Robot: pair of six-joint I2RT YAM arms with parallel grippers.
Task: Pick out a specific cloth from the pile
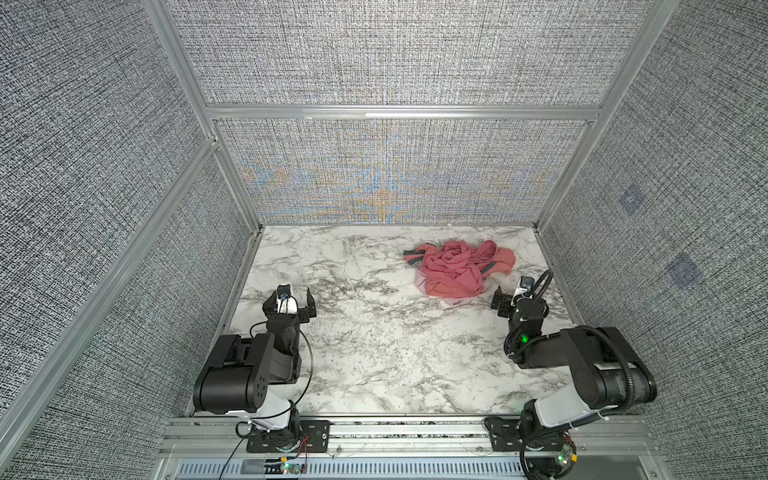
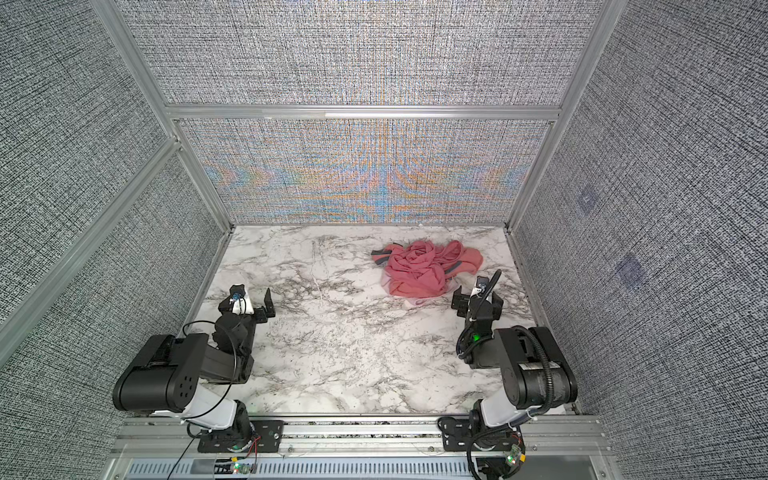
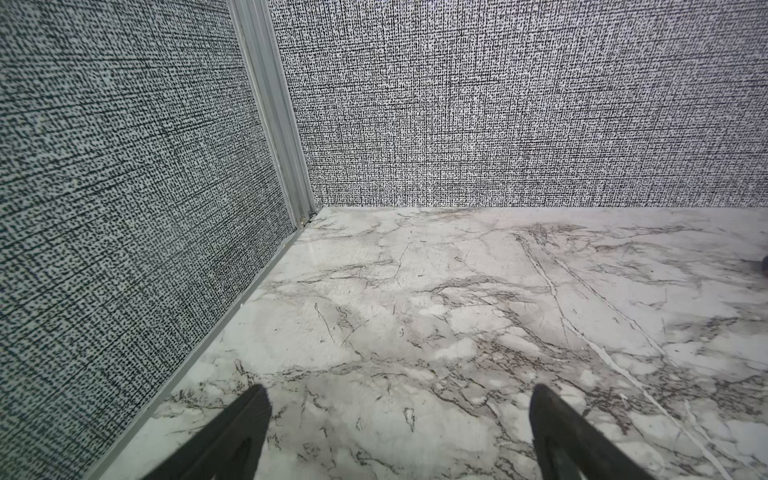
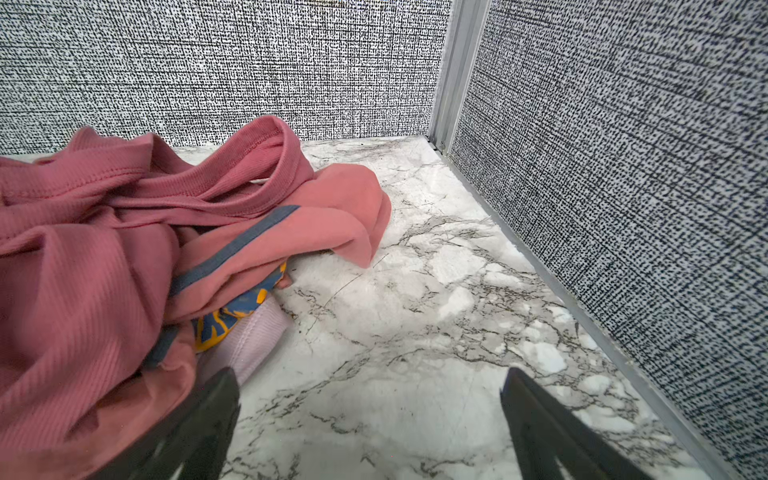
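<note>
The pile [image 1: 457,266] [image 2: 424,266] of coral-red garments with grey-blue bands lies at the back right of the marble table. In the right wrist view the pile [image 4: 104,249] fills one side, and the pale lilac-pink cloth [image 4: 249,336] sticks out from under it. In both top views only a pale edge of the cloth [image 1: 451,301] [image 2: 411,303] shows at the pile's near side. My right gripper [image 1: 515,293] [image 2: 477,296] [image 4: 372,374] stands open and empty just near-right of the pile, one finger close to the cloth. My left gripper [image 1: 291,297] [image 2: 247,299] [image 3: 399,390] is open and empty over bare marble at the left.
A blue and yellow patterned fabric [image 4: 232,311] peeks out between the coral garments and the pale cloth. Textured grey walls with aluminium corner posts [image 3: 270,104] [image 4: 453,70] close the table [image 1: 374,332] on three sides.
</note>
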